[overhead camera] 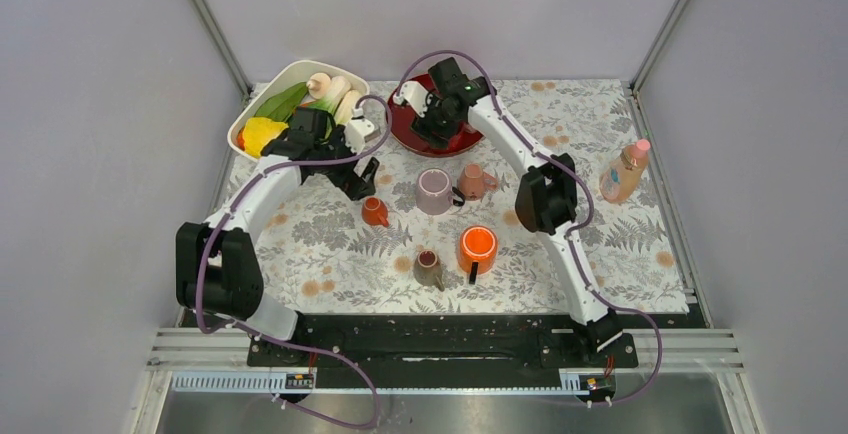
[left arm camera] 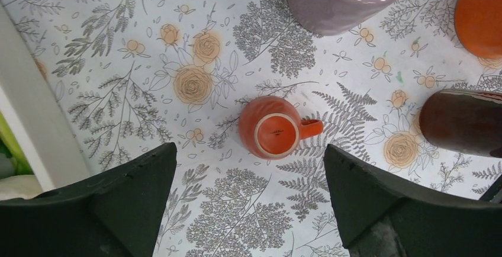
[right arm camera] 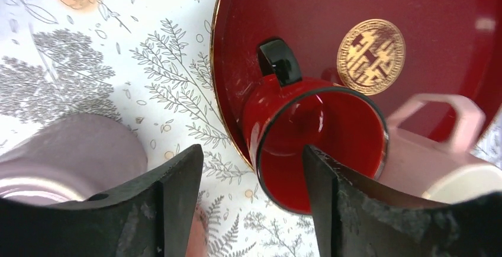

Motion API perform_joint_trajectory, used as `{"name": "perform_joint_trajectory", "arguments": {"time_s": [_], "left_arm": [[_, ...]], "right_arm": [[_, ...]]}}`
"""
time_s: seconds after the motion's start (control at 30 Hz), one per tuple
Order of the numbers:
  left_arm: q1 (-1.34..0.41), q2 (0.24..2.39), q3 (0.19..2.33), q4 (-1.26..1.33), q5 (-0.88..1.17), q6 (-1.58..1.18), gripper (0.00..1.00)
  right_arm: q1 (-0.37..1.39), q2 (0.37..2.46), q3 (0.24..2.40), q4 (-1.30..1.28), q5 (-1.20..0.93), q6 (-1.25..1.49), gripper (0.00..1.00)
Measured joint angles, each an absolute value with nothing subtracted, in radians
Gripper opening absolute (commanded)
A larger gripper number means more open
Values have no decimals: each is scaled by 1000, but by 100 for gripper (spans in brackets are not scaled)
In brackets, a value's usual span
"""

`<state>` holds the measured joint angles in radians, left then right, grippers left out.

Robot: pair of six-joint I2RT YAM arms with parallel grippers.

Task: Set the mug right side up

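**Small orange mug sits base up under the open left gripper**

The small orange mug (left arm camera: 269, 128) stands upside down on the floral tablecloth (left arm camera: 118, 61), left of the table's centre, with its pale foot ring facing up. Its handle points right in the left wrist view. The left gripper (left arm camera: 248, 171) hangs over it with its fingers spread wide, one on each side, touching nothing.

Just right of this mug is a lilac mug (overhead camera: 434, 191) with a pale ring on its top face, and a small pink mug (overhead camera: 472, 182) is close beside that. Nearer the arms are a dark brown mug (overhead camera: 428, 267) and a bright orange mug (overhead camera: 478, 246); both stand with their bases up.

At the far middle is a red plate (right arm camera: 450, 8) with a gold emblem (right arm camera: 371, 48). A red mug (right arm camera: 319, 132) with a black handle sits at its edge, its empty mouth towards the right wrist camera. The right gripper (right arm camera: 253, 150) is at this mug with its fingers parted; whether they touch the mug cannot be told.

At the far left, a white dish (overhead camera: 262, 94) holds a yellow pepper (overhead camera: 260, 134), a green leaf (overhead camera: 285, 102) and some pale vegetables. A peach bottle (overhead camera: 623, 172) with a pink cap stands at the far right
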<state>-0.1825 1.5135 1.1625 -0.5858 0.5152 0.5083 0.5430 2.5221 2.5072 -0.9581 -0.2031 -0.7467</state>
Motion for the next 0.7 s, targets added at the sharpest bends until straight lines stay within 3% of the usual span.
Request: {"name": "perform_joint_trajectory", "arguments": {"time_s": [0.13, 0.33, 0.7], "left_arm": [[-176, 1517, 1187, -581, 492, 483, 95], [-194, 1688, 1423, -588, 467, 514, 85], [-299, 2057, 1762, -654, 452, 1203, 83]], "right_arm": [[546, 2429, 2461, -929, -223, -673, 99], [556, 2207, 2303, -842, -261, -493, 99], [512, 1675, 1705, -746, -75, -308, 99]]}}
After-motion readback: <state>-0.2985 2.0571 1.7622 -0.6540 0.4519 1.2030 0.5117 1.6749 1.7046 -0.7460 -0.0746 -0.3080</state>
